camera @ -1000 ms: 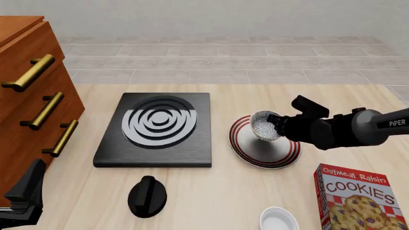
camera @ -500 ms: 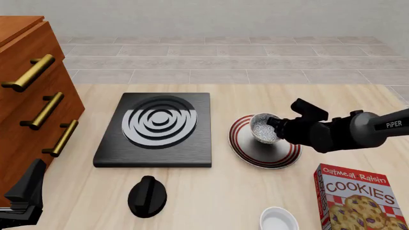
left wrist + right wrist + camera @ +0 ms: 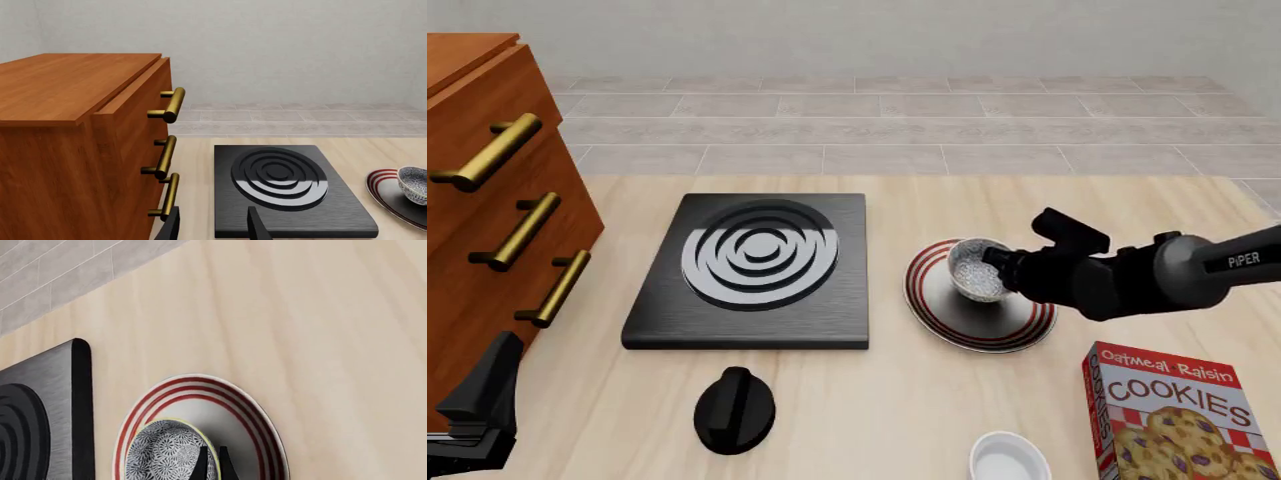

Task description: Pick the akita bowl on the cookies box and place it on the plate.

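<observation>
- Pale wooden table (image 3: pixel 961 400) before a tiled floor; brown drawer cabinet (image 3: pixel 481 200) at left, black stove (image 3: pixel 754 265) at centre.
- Cookies box (image 3: pixel 1174 420) at near right, nothing on top of it.
- Plate (image 3: pixel 1014 325) right of stove, carrying the akita bowl (image 3: pixel 974 268) on its far-left part.
- Right gripper (image 3: pixel 212 465) pinching the bowl's rim, fingers nearly together.
- Left gripper (image 3: pixel 212 227) parked near left, fingers spread, empty.
- Step judged: placement, bowl apparently seated. Next move calls for releasing the rim and lifting clear without tipping the bowl.
</observation>
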